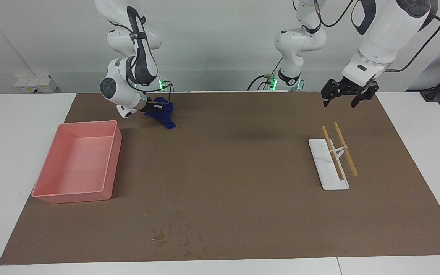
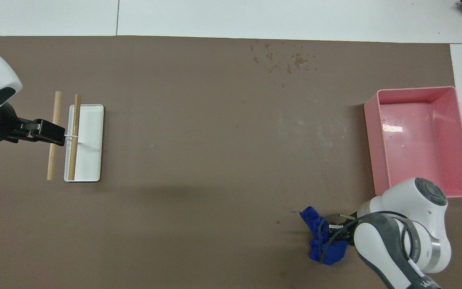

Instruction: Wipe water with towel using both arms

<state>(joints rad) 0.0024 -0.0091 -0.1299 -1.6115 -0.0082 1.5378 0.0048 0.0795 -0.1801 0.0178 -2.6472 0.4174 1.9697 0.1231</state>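
The blue towel (image 1: 163, 114) (image 2: 320, 243) hangs bunched from my right gripper (image 1: 152, 108) (image 2: 337, 233), which is shut on it low over the brown mat, close to the right arm's base. I cannot tell whether the towel's lower tip touches the mat. The water (image 1: 174, 236) (image 2: 285, 60) is a scatter of dark blotches near the mat's edge farthest from the robots, well away from the towel. My left gripper (image 1: 345, 96) (image 2: 50, 134) hangs open and holds nothing, raised over the mat at the left arm's end, by the white tray.
A pink bin (image 1: 71, 198) (image 2: 375, 140) stands at the right arm's end, farther from the robots than the towel. A white tray (image 1: 319, 152) (image 2: 90, 140) with two wooden sticks across it lies at the left arm's end. White table borders the mat.
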